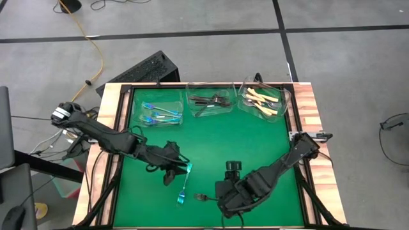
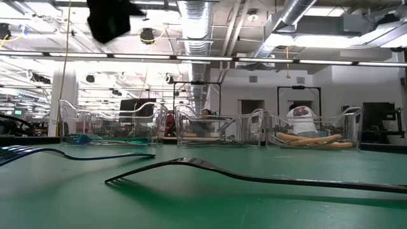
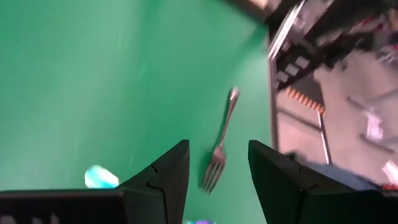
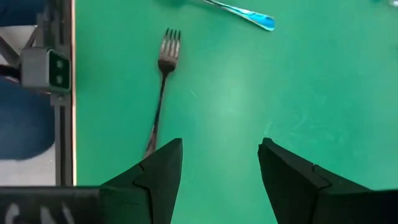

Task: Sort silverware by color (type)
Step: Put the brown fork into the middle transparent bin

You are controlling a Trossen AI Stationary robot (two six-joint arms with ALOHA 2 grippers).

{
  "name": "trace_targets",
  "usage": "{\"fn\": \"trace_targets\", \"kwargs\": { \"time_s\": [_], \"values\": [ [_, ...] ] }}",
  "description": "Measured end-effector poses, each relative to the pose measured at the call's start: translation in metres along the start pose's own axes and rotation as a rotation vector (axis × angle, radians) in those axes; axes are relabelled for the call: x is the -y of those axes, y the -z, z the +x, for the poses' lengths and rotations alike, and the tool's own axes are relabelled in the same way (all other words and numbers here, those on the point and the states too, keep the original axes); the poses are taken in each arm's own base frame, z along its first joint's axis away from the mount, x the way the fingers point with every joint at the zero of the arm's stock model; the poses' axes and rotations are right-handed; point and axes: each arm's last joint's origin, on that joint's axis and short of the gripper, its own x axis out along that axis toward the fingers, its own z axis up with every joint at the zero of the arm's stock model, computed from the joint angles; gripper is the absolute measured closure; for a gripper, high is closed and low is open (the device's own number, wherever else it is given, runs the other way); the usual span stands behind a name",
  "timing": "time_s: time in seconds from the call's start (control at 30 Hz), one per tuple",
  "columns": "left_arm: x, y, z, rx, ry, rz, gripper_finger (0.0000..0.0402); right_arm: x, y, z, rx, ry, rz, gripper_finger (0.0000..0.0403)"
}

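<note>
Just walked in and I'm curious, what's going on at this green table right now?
Two robot arms are sorting forks by kind into three clear tubs at the table's far edge. Two are loose on the mat: a blue-teal fork beside the left gripper and a dark fork near the right gripper. Both grippers are open, holding nothing.

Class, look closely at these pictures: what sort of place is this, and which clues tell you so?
Most likely a large industrial lab or workshop. Exposed ducts and pipes cross the ceiling, the floor is bare concrete marked with tape, and a green-topped table holds clear tubs of sorted forks.
</note>
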Motion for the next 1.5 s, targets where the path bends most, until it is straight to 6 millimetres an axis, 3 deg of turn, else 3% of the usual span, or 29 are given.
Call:
{"fn": "trace_targets", "kwargs": {
  "time_s": [0.3,0.6,0.77,0.93,1.13,1.5],
  "values": [
    [0.028,-0.012,-0.063,0.327,0.033,0.105,0.0254,-0.010,-0.006,0.054,0.040,-0.107,0.059,0.0173],
    [0.047,-0.006,-0.107,0.511,0.091,0.170,0.0254,-0.021,0.011,0.092,-0.007,-0.161,0.133,0.0173],
    [0.056,-0.001,-0.113,0.552,0.103,0.233,0.0254,-0.028,0.018,0.111,0.001,-0.236,0.139,0.0173],
    [0.057,0.000,-0.114,0.555,0.093,0.250,0.0254,-0.038,0.040,0.130,-0.046,-0.237,0.188,0.0173],
    [0.056,0.000,-0.114,0.577,0.047,0.247,0.0254,-0.048,0.054,0.140,-0.045,-0.247,0.229,0.0173],
    [0.055,-0.001,-0.114,0.588,0.019,0.259,0.0254,-0.031,0.069,0.173,-0.041,-0.255,0.265,0.0173]
  ]
}}
